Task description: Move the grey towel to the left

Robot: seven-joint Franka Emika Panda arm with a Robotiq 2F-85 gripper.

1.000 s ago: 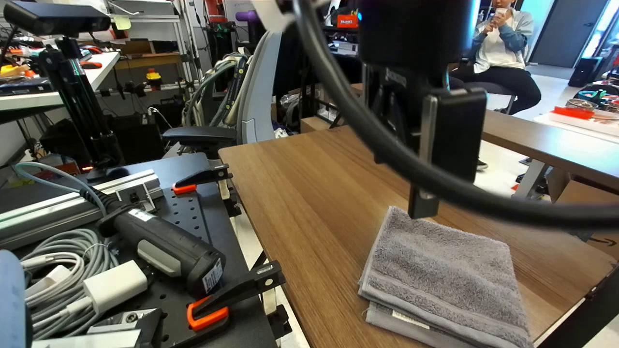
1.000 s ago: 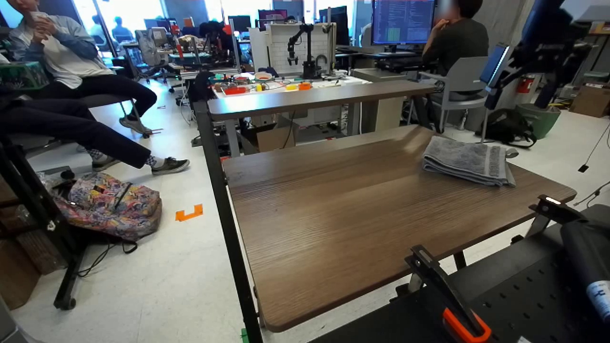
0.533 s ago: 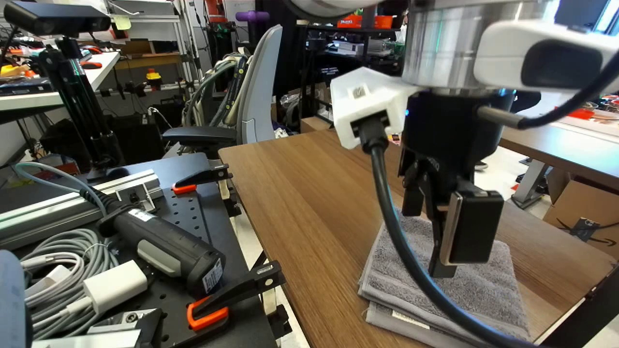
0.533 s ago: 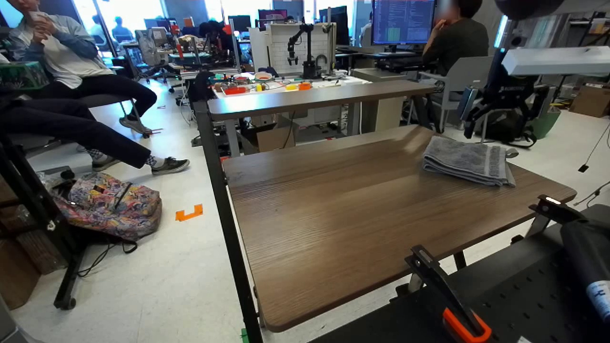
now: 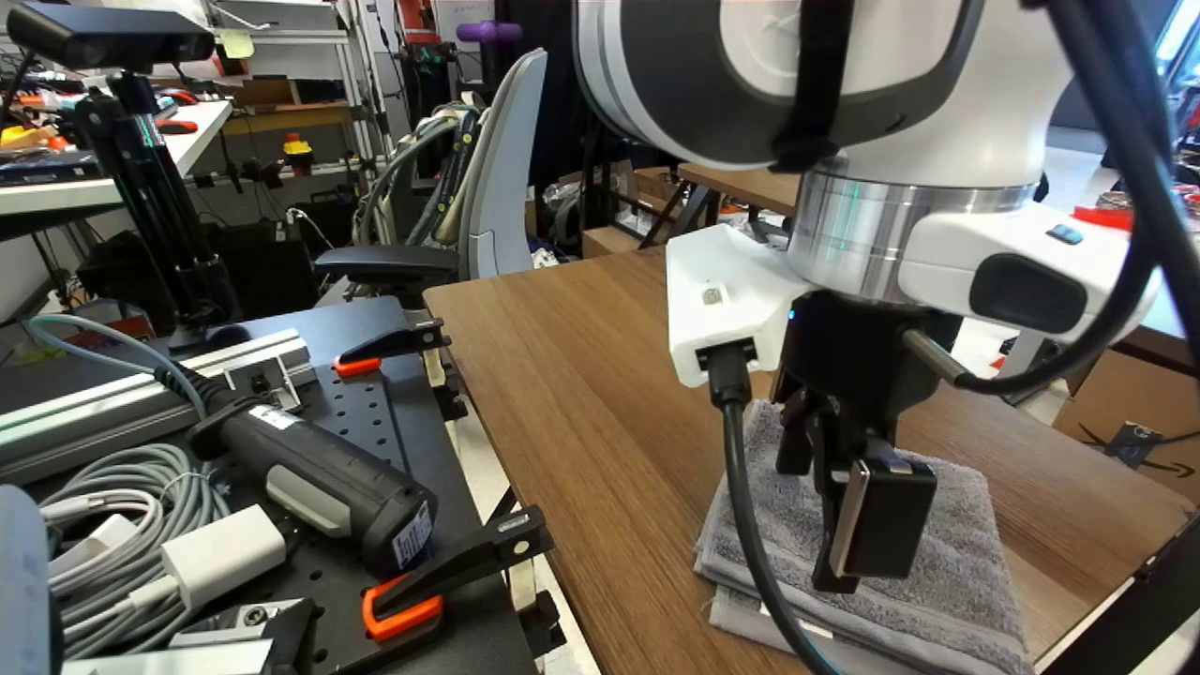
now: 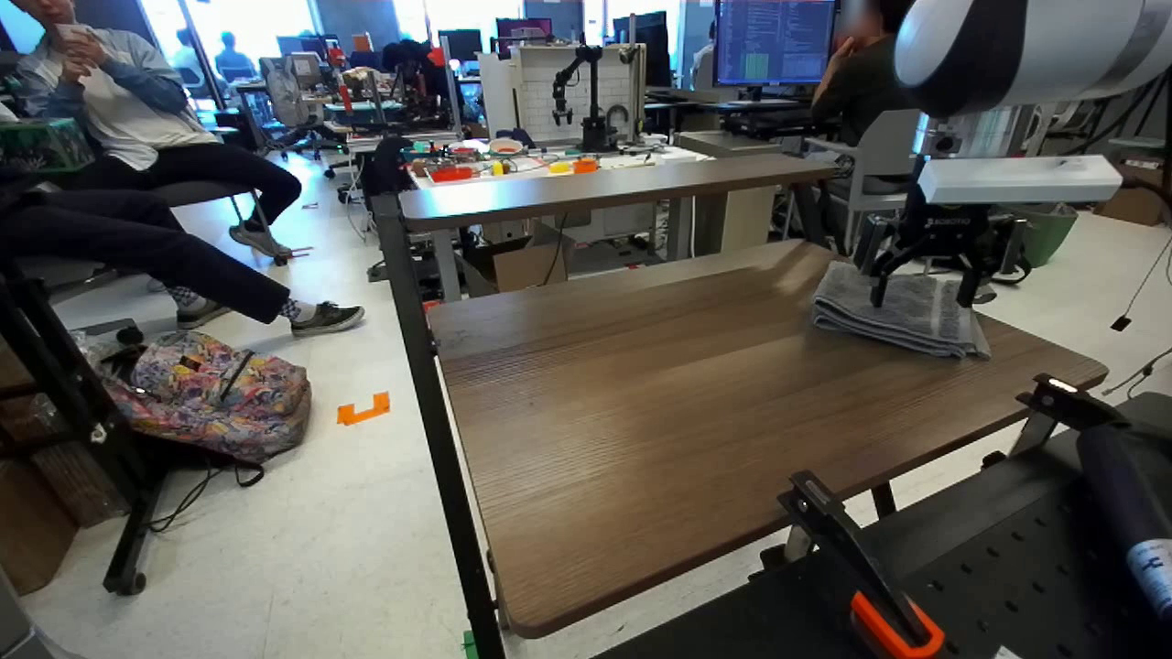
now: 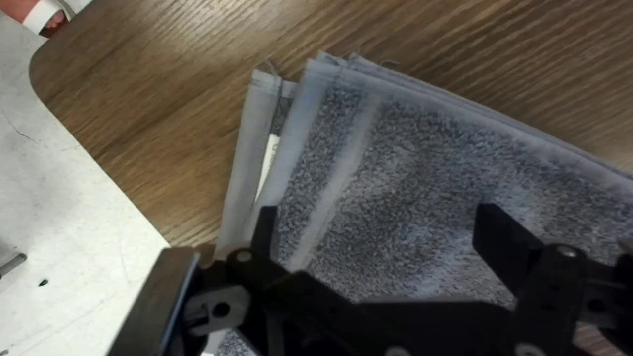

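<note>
The grey towel [image 5: 952, 562] lies folded on the brown wooden table [image 5: 562, 375], near one end. It also shows in an exterior view [image 6: 847, 307] and fills much of the wrist view [image 7: 420, 163], with layered edges and a white label. My gripper [image 5: 814, 523] points down over the towel with its fingers wide apart. In an exterior view the gripper [image 6: 923, 297] has both fingertips against or just above the towel's top; I cannot tell if they touch. In the wrist view the gripper [image 7: 378, 212] has towel surface between its fingers and nothing clamped.
A black perforated board [image 5: 356, 412] with a dark handheld tool [image 5: 319, 478] and coiled cables [image 5: 141, 525] adjoins the table's long side. Black and orange clamps [image 5: 459, 572] stand at that edge. A grey chair [image 5: 497, 178] is at the table's end. A higher wooden tabletop [image 6: 623, 190] runs behind.
My gripper has come down from well above the table to the towel and has moved over it. Its fingers stay apart. The towel has not moved.
</note>
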